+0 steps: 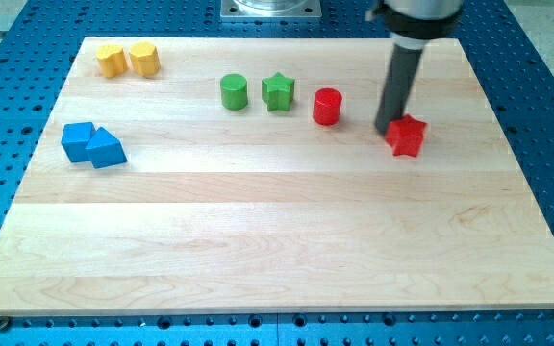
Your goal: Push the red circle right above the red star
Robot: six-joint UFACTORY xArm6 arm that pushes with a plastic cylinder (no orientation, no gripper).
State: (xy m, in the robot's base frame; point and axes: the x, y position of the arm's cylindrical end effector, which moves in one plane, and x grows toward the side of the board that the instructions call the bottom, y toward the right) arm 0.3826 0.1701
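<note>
The red circle (327, 106) is a short red cylinder standing at the upper middle of the wooden board (277, 250). The red star (407, 135) lies to its right and slightly lower. My tip (385, 129) is at the end of the dark rod, touching or almost touching the red star's upper left edge. The tip is to the right of the red circle, with a clear gap between them.
A green circle (234, 92) and a green star (278, 91) stand left of the red circle. Two yellow blocks (128, 60) sit at the top left. Two blue blocks (92, 145) lie at the left. The blue perforated table (546, 77) surrounds the board.
</note>
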